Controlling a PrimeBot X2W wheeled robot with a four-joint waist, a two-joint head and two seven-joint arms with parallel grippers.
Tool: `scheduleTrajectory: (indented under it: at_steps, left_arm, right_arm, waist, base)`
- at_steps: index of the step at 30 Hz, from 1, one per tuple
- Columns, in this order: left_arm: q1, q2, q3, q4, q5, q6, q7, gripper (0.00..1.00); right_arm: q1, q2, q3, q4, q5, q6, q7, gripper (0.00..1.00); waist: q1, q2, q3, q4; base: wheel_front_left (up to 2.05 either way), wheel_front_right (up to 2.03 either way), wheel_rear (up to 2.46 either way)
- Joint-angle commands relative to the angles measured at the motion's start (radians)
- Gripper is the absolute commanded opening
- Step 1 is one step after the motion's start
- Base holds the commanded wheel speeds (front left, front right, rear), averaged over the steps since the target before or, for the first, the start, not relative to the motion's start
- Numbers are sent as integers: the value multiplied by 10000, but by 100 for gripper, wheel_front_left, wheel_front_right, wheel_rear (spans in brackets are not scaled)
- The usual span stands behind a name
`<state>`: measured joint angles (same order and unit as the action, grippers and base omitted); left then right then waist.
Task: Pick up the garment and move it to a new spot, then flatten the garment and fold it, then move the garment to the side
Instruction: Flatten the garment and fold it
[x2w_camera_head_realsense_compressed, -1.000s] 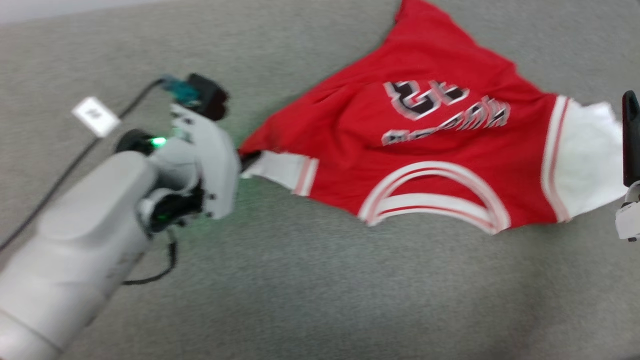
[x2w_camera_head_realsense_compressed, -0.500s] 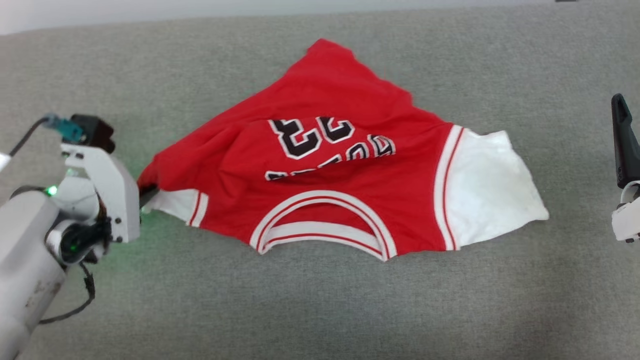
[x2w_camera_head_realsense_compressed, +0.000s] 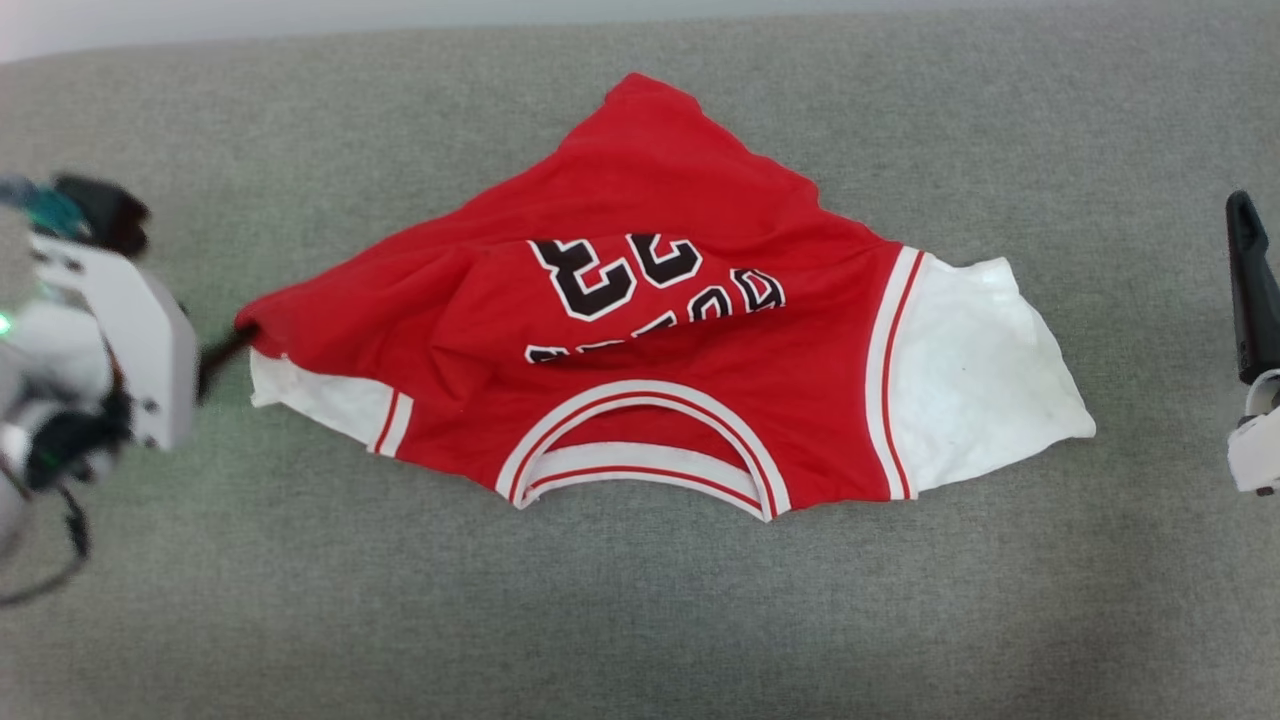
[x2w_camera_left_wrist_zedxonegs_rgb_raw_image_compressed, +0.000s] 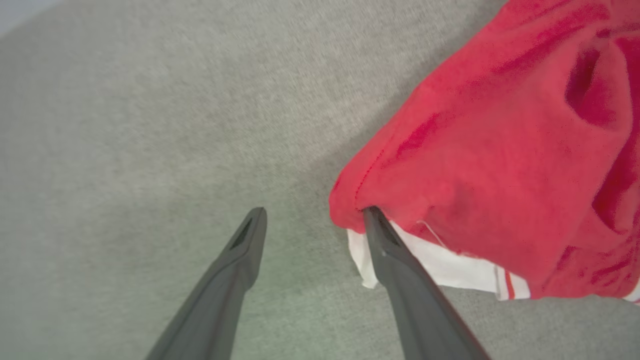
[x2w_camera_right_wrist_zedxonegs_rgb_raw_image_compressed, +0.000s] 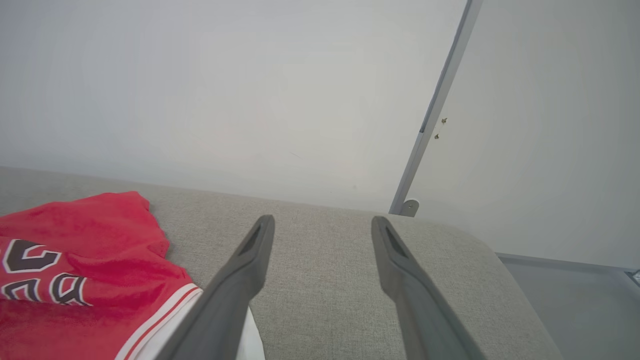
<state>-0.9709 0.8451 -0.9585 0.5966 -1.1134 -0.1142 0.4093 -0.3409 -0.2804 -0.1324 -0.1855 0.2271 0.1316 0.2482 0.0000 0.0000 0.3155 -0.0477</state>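
The garment (x2w_camera_head_realsense_compressed: 660, 330), a red jersey with white sleeves and black-and-white lettering, lies spread but rumpled on the grey fabric surface (x2w_camera_head_realsense_compressed: 640, 620), collar toward me. My left gripper (x2w_camera_head_realsense_compressed: 225, 350) is at its left corner. In the left wrist view the left gripper (x2w_camera_left_wrist_zedxonegs_rgb_raw_image_compressed: 315, 215) stands open, one fingertip (x2w_camera_left_wrist_zedxonegs_rgb_raw_image_compressed: 372, 217) tucked against the edge of the garment (x2w_camera_left_wrist_zedxonegs_rgb_raw_image_compressed: 490, 165), the other over bare fabric. My right gripper (x2w_camera_head_realsense_compressed: 1250, 290) hangs at the far right, apart from the white sleeve (x2w_camera_head_realsense_compressed: 980, 370). Seen from the right wrist, the right gripper (x2w_camera_right_wrist_zedxonegs_rgb_raw_image_compressed: 322, 222) is open with nothing in it.
The grey surface (x2w_camera_right_wrist_zedxonegs_rgb_raw_image_compressed: 340, 270) ends in a rounded edge at the right, with a pale wall (x2w_camera_right_wrist_zedxonegs_rgb_raw_image_compressed: 225, 90) and a metal strip (x2w_camera_right_wrist_zedxonegs_rgb_raw_image_compressed: 435, 115) behind it. A black cable (x2w_camera_head_realsense_compressed: 60, 570) loops below my left wrist. Bare surface lies in front of the garment.
The camera shifted early on. My left gripper drew the garment's left corner further left, then opened and let it go. The right gripper stayed open at the right edge.
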Motion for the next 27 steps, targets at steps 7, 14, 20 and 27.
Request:
scheduleTrajectory:
  at_steps: [7, 14, 20, 27]
  left_arm:
    - [-1665, 256, 104, -832, 742, 55, 455, 100]
    - [-2304, -250, -577, -1245, -34, -163, 1960, 100]
    - [-2660, 188, -1464, -1529, -657, -168, 3043, 100]
    - [-2872, 576, -2061, -1481, -820, -170, 2972, 100]
  right_arm:
    - [-53, 289, 271, -170, -147, -18, -37, 100]
    - [-210, 658, 688, -282, -330, -16, -36, 100]
    - [-349, 852, 1011, -282, -370, -18, -147, 100]
    - [-204, 1025, 1197, -340, -489, -18, -194, 100]
  waist:
    - [0, 0, 447, -493]
    - [0, 0, 1002, -1235]
    - [0, 0, 1317, -1816]
    - [0, 0, 1419, -2041]
  base:
    - [0, 0, 0]
    - [0, 0, 0]
    - [0, 0, 0]
    - [0, 0, 0]
